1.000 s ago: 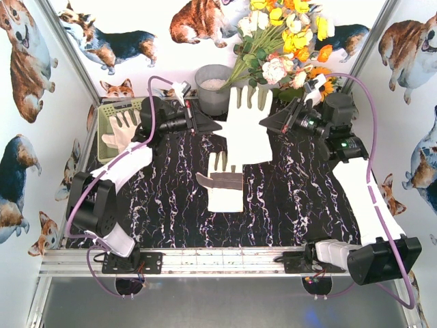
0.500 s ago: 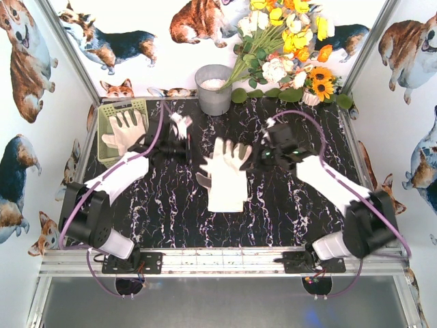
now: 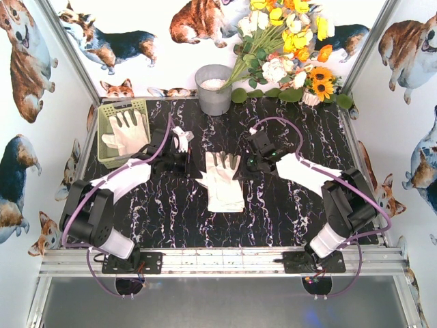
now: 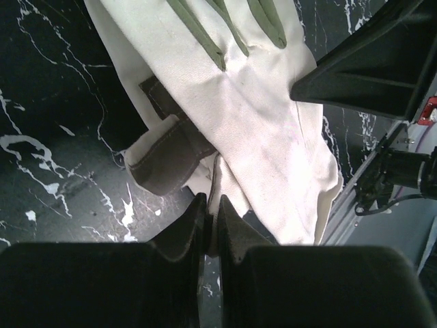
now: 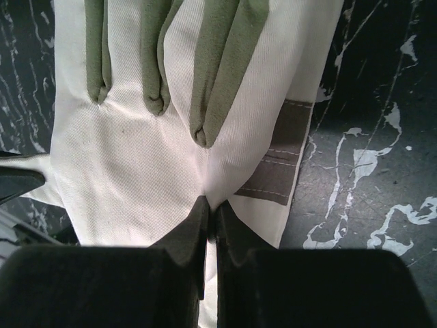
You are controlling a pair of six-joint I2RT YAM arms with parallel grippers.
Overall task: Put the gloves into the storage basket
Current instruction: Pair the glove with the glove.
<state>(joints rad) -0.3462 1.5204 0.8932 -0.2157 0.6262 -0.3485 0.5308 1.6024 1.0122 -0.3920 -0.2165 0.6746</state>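
A cream-white glove [image 3: 222, 179] lies palm-fabric up on a second glove [image 3: 225, 199] at the table's middle. My left gripper [image 3: 196, 171] is shut on its left edge, and my right gripper [image 3: 240, 169] pinches its right edge. In the left wrist view the left gripper [image 4: 211, 207] grips a fold of the white glove [image 4: 252, 123]; the lower glove's brown thumb [image 4: 164, 158] pokes out beside it. In the right wrist view the right gripper [image 5: 212, 207] squeezes the glove [image 5: 130, 150] below its grey-green fingers. The pale green storage basket [image 3: 104, 123] at the back left holds one glove [image 3: 128, 132].
A round grey metal bucket [image 3: 214, 90] stands at the back centre, with a bunch of artificial flowers [image 3: 287, 48] to its right. Corgi-print walls close in the black marbled table [image 3: 293, 212] on three sides. The right gripper's dark finger [image 4: 372, 65] shows in the left wrist view.
Both grippers have come down and toward the front with the glove stretched between them, from high near the bucket to lying on the other glove on the table.
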